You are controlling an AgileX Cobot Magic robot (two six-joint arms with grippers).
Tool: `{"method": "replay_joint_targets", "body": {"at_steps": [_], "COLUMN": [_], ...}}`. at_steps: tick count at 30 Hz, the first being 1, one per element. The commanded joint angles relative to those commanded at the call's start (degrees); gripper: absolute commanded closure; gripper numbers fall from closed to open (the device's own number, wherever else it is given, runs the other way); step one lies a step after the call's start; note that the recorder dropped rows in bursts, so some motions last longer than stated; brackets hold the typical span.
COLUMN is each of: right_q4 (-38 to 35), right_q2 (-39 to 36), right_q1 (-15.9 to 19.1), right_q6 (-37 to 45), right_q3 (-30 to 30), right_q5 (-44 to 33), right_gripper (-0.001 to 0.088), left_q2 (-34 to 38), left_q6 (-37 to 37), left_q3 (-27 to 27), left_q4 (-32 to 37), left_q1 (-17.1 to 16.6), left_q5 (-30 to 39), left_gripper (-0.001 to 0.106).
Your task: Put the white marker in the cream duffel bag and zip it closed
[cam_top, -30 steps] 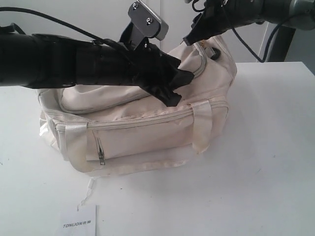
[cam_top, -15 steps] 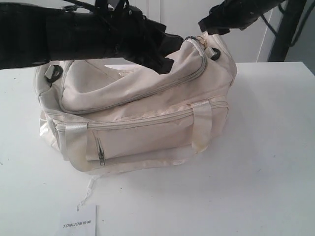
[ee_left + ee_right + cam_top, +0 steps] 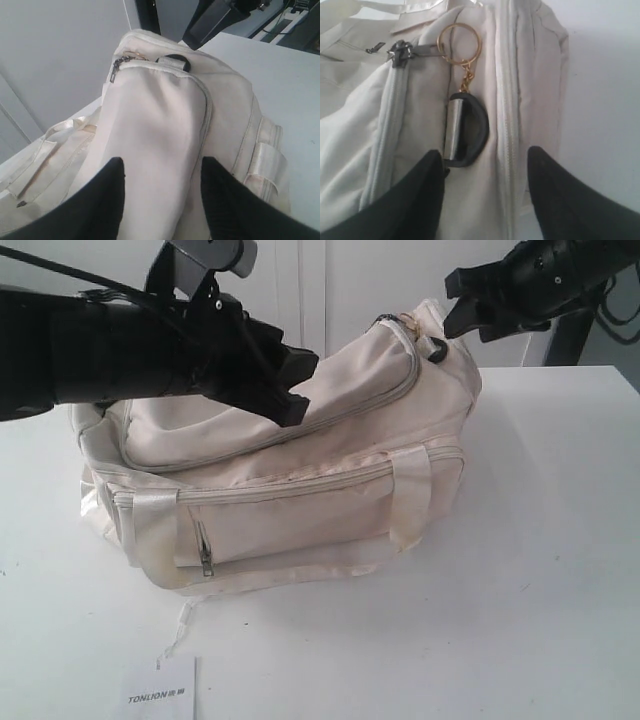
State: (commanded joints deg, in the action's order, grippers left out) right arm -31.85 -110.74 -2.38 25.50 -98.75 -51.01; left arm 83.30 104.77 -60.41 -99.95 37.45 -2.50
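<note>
Bag (image 3: 300,490) sits on the table (image 3: 540,570) with its front pocket toward the exterior camera. Its top looks closed along the whole curve, so treat this step as the check. Your left gripper (image 3: 297,388) hovers over the top panel, jaws spread wide to either side of the fabric's ridge and gripping nothing. Whether the fingers brush the cloth you cannot tell, so lift straight up and do not drag the panel. Your right gripper (image 3: 485,160) hangs at the bag's far end, jaws wide and empty, just off the black ring (image 3: 472,132). Move it in and close it on the black ring. Look along the zipper (image 3: 207,115) for any gap before you leave. The gold ring (image 3: 460,44) lies flat on the fabric and seems hooked to the pull of the slider (image 3: 400,51), which sits at what looks like the end of its track. If it is short of the stop, pull in line with the teeth. The marker shows in no view; judge it inside the bag, though nothing here proves it.
</note>
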Motion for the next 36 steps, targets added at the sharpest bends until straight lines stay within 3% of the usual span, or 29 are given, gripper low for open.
{"method": "replay_joint_targets", "body": {"at_steps": [3,5,8,9,30,32,33,34,35,36], "right_q4": [0.6,0.6,0.6,0.6,4.3,4.3,4.4,4.8,5.4,6.1], "right_q2": [-0.7,-1.0,-1.0,-1.0,3.1,3.1,3.1,3.1,3.1,3.3], "right_q1": [0.0,0.0,0.0,0.0,0.1,0.1,0.1,0.1,0.1,0.1], "right_q6": [0.2,0.3,4.0,4.2,1.2,1.0,0.9,0.9,0.5,-0.2], "right_q3": [0.0,0.0,0.0,0.0,0.3,0.3,0.3,0.3,0.3,0.3], "right_q5": [0.0,0.0,-1.1,-1.5,-17.7,-17.3,-16.8,-16.7,-15.9,-15.1], "right_gripper": [0.049,0.0603,0.0849,0.0868,0.0867,0.0828,0.0706,0.0638,0.0442,0.0313], "left_q2": [0.0,0.0,0.0,0.0,0.0,0.0,0.0,0.0,0.0,0.0], "left_q6": [0.0,0.0,0.0,0.0,-3.5,-3.5,-3.5,-3.5,-2.5,-1.1], "left_q3": [0.0,0.0,0.0,0.0,0.0,0.0,0.0,0.0,0.0,-0.2], "left_q4": [0.0,0.0,0.0,0.0,0.0,0.0,0.0,0.0,0.0,0.0], "left_q1": [0.0,0.0,0.0,0.0,0.0,0.0,-0.1,-0.1,-0.1,-0.1], "left_q5": [2.1,2.1,2.1,2.1,1.3,-0.5,-3.0,-4.6,-7.6,-9.9], "left_gripper": [0.053,0.053,0.053,0.053,0.053,0.054,0.059,0.064,0.078,0.088]}}
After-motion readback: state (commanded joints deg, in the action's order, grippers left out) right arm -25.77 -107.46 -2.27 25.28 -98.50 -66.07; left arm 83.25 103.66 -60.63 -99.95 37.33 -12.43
